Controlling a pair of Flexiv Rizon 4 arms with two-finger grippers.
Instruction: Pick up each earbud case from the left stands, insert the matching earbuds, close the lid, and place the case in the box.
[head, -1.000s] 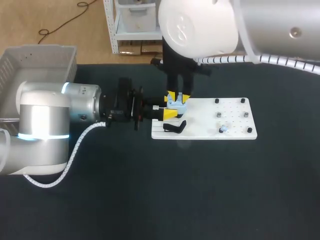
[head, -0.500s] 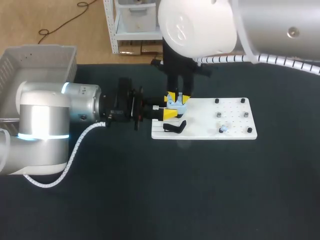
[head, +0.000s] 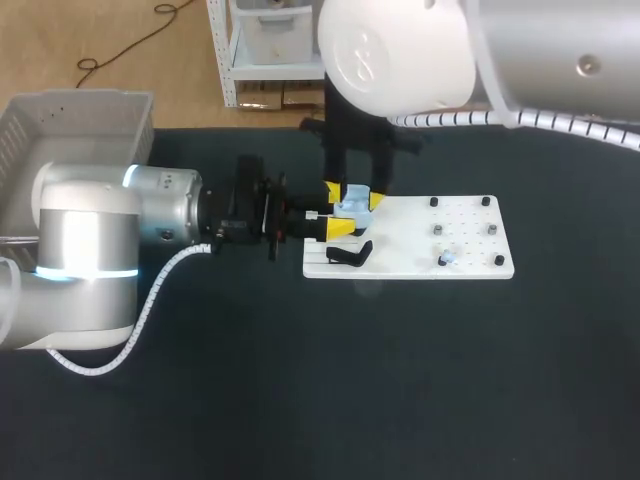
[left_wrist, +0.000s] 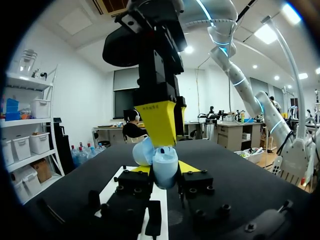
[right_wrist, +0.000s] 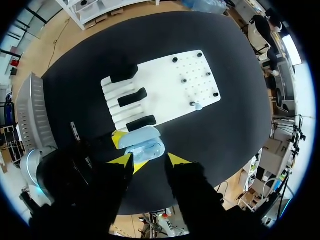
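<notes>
One black table (head: 300, 400) carries everything. Two arms work over it: the left arm (head: 110, 240) comes in low from the left, and the right arm (head: 400, 50) hangs down from the far right. One pale box (head: 60, 120) sits at the far left corner. One white board (head: 400, 250) lies right of centre.

The right wrist view shows three black stands (right_wrist: 132, 96) in a row on the board's left part. On its right part are six small dark pegs (head: 434, 202). One light-blue earbud (head: 447, 256) lies by the near pegs.

There is one light-blue case (head: 351, 210), raised above the board's left end. The left gripper (left_wrist: 163, 169) grasps it, one yellow tip on each side. The right gripper (right_wrist: 150, 161) points straight down over the case, released, with its tips spread to either side and clear of it.

A second ago the right gripper's tips sat close together, pinched on the top of the case. They have since parted. The left arm, case, board and earbud have not moved.

In the head view the right gripper hides the far stand and the left gripper's far finger, and the box is cut off at the left. I cannot tell whether anything sits inside the case.
</notes>
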